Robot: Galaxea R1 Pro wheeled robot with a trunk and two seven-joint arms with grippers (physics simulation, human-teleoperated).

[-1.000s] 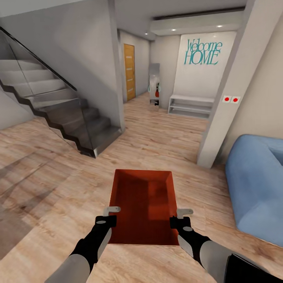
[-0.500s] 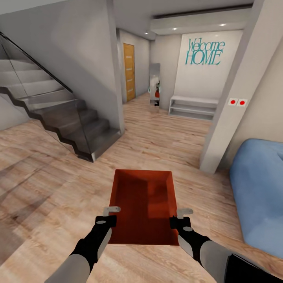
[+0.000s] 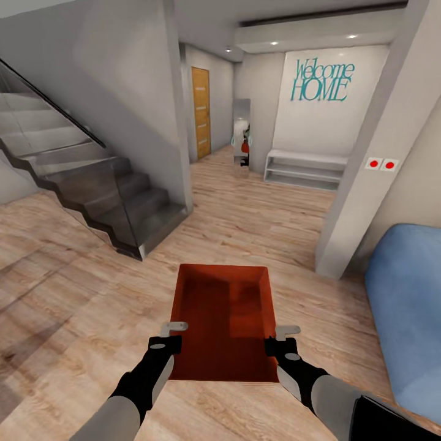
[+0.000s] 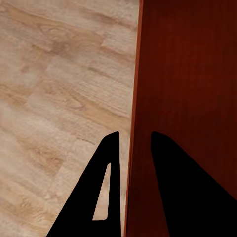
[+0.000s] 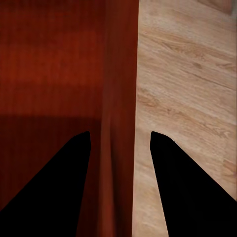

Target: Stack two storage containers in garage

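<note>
One orange-red open-top storage container (image 3: pixel 223 315) hangs low in front of me above the light wood plank floor of the living room. My left gripper (image 3: pixel 174 335) is shut on its left wall, about midway along it. My right gripper (image 3: pixel 283 340) is shut on the right wall at the same depth. In the left wrist view my left gripper (image 4: pixel 133 143) has a dark finger on each side of the container (image 4: pixel 187 74) wall. My right gripper (image 5: pixel 120 136) straddles the container (image 5: pixel 54 64) wall in the right wrist view. The bin's inside is empty.
A dark staircase (image 3: pixel 104 190) with a glass rail rises at the left. A grey pillar (image 3: pixel 361 184) and a blue sofa (image 3: pixel 407 306) stand at the right. Straight ahead a hallway leads to a wooden door (image 3: pixel 201 110) and a white bench (image 3: pixel 303 166).
The whole view has crept forward: stairs slid left, pillar and sofa slid right and grew. The container and both grippers keep the same place in the picture.
</note>
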